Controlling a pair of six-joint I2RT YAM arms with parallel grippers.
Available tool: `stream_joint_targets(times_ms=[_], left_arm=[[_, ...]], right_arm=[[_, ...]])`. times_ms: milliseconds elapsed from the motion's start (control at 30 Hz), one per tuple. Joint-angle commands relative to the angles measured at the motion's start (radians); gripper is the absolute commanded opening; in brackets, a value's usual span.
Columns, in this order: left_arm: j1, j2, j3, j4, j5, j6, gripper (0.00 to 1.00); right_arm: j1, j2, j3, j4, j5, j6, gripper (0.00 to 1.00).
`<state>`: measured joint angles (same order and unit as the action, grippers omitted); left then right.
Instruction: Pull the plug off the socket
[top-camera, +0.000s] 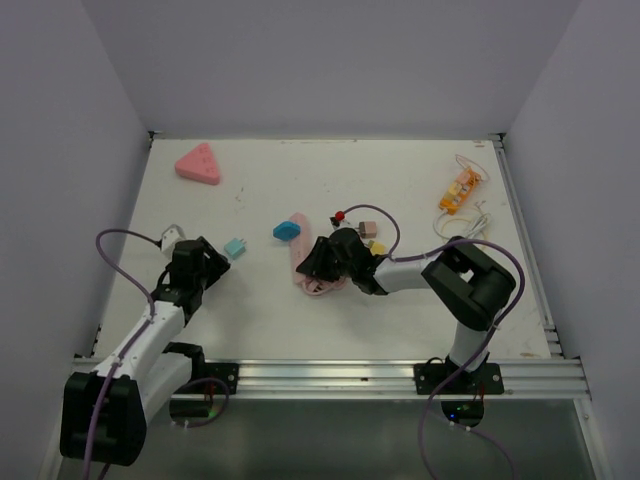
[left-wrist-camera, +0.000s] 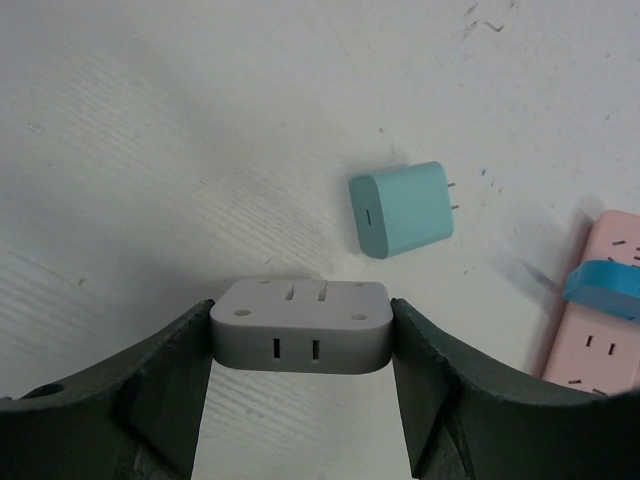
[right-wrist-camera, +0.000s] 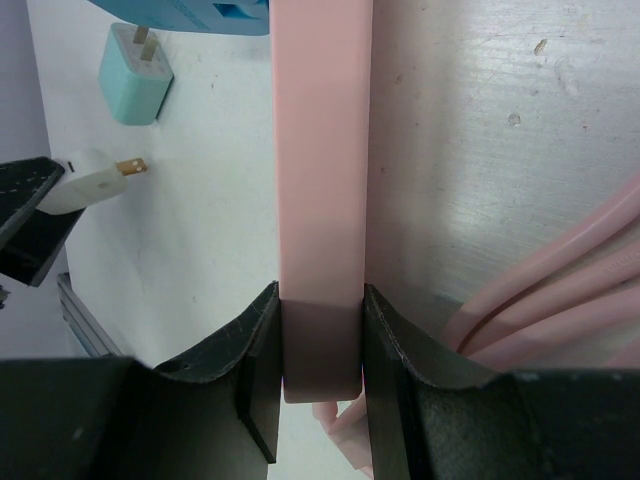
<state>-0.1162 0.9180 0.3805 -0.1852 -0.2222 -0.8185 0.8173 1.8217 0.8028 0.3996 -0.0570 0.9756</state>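
Gripping tight on both sides here. The left gripper has its two fingers pressed against the ends of the white plug, whose prongs are bare and well apart from the pink power strip. The right gripper is clamped across the near end of that strip, pinning it on the table. A blue plug sits on the strip's far end, and a teal plug lies loose between the two grippers. The strip's pink cable curls off beside the right claw.
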Motion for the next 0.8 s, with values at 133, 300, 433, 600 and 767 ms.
stream_joint_targets(times_ms=[133,300,433,600,767], left_arm=[[0.01,-0.015,-0.114,0.289,-0.181,-0.015,0.24],[0.01,0.008,-0.152,0.455,-0.235,0.01,0.31],[0.009,0.053,-0.164,0.542,-0.238,0.036,0.41],[0.009,0.093,-0.157,0.526,-0.195,0.033,0.59],[0.009,0.013,-0.157,0.443,-0.171,0.01,0.74]], right_arm=[[-0.027,0.103,-0.07,-0.28,0.079,-0.063,0.0],[-0.027,0.11,-0.067,-0.275,0.074,-0.064,0.0],[-0.029,0.122,-0.062,-0.274,0.066,-0.066,0.0],[-0.03,0.122,-0.062,-0.274,0.063,-0.069,0.0],[-0.029,0.125,-0.062,-0.268,0.062,-0.069,0.0]])
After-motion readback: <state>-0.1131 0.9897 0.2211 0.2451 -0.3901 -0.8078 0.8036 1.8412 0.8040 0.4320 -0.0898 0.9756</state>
